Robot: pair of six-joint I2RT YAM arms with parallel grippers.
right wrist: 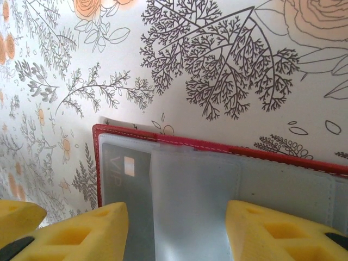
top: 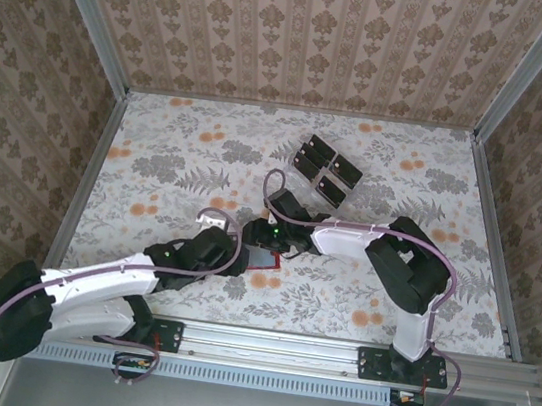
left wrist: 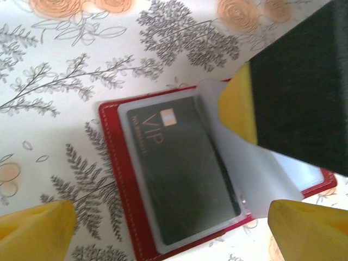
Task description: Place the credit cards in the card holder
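left claw (left wrist: 171, 225): released, jaws fully spread, hovering over the open card holder (left wrist: 116, 179), nothing between them
right claw (right wrist: 176, 228): jaws half spread, nothing pinched; one yellow finger (left wrist: 236, 109) touching a loose clear sleeve (left wrist: 255, 168)
card holder: lying open and flat on the desk (top: 158, 147), near centre, under both claws
loaded card (left wrist: 179, 179): black, marked VIP, inside a clear pocket on the holder's left half
remaining credit cards (top: 324, 168): clustered at far centre, well apart from the holder
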